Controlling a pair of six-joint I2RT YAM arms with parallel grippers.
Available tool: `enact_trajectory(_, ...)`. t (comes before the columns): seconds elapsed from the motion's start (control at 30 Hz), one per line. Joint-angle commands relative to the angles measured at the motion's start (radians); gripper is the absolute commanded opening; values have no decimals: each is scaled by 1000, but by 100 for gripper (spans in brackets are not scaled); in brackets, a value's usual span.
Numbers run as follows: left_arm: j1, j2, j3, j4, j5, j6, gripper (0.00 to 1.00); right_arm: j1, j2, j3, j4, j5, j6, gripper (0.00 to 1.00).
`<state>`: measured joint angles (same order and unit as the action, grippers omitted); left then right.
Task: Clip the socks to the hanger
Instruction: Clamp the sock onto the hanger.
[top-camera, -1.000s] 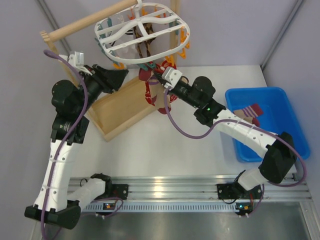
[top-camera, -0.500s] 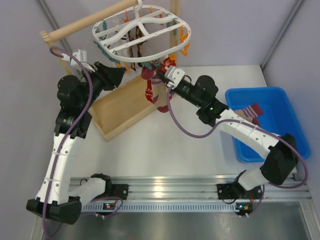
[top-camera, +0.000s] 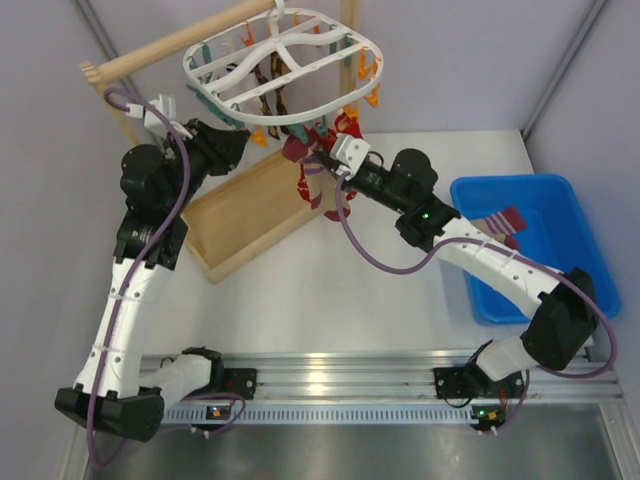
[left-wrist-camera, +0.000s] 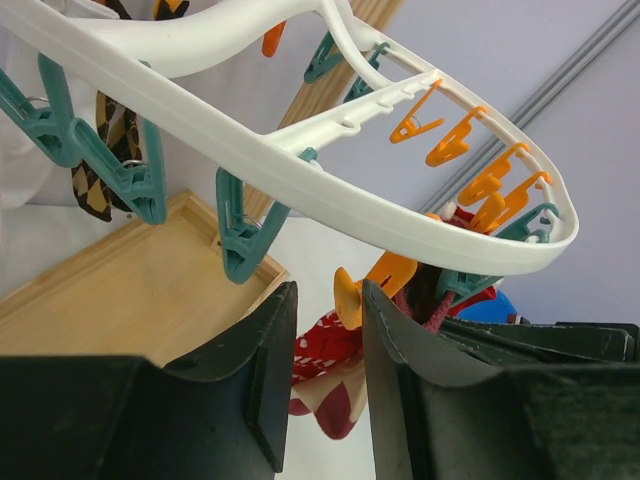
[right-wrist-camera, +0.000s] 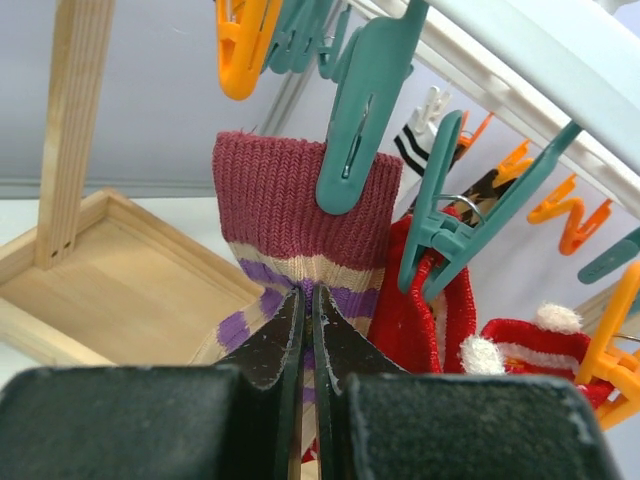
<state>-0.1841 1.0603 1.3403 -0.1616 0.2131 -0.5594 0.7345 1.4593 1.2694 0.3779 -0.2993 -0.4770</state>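
Note:
The white oval hanger (top-camera: 283, 68) hangs from the wooden rod, with orange and teal clips around its rim. My right gripper (top-camera: 322, 160) is under its near edge, shut on a sock (right-wrist-camera: 300, 215) with a maroon cuff and beige and purple stripes. A teal clip (right-wrist-camera: 362, 120) sits over that cuff. Red socks (right-wrist-camera: 435, 300) hang beside it. My left gripper (top-camera: 246, 146) is at the hanger's left near edge with its jaws a little apart. An orange clip's (left-wrist-camera: 352, 298) tail shows just past its fingertips (left-wrist-camera: 283, 300), with a red dotted sock (left-wrist-camera: 330, 355) beyond.
A wooden tray (top-camera: 245, 215) lies under the hanger, with a wooden rod (top-camera: 170, 45) and upright above it. A blue bin (top-camera: 560, 290) at the right holds a striped sock (top-camera: 502, 222). Darker patterned socks (left-wrist-camera: 105, 150) hang from teal clips on the far side.
The hanger has stayed in about the same place. My left gripper has moved to its rim. My right gripper has kept hold of the striped sock under the clips.

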Motion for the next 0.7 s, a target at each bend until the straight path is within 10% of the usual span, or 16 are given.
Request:
enact_trajectory(0.0, 6, 30, 33, 86, 23, -31, 36, -9, -34, 16, -10, -63, 18, 0)
enact_trajectory(0.53, 5, 53, 51, 79, 78, -36, 3, -93, 1, 82, -115, -107, 89, 1)
enact_trajectory(0.67, 5, 53, 53, 71, 109, -34, 0, -129, -11, 120, -187, -220, 132, 33)
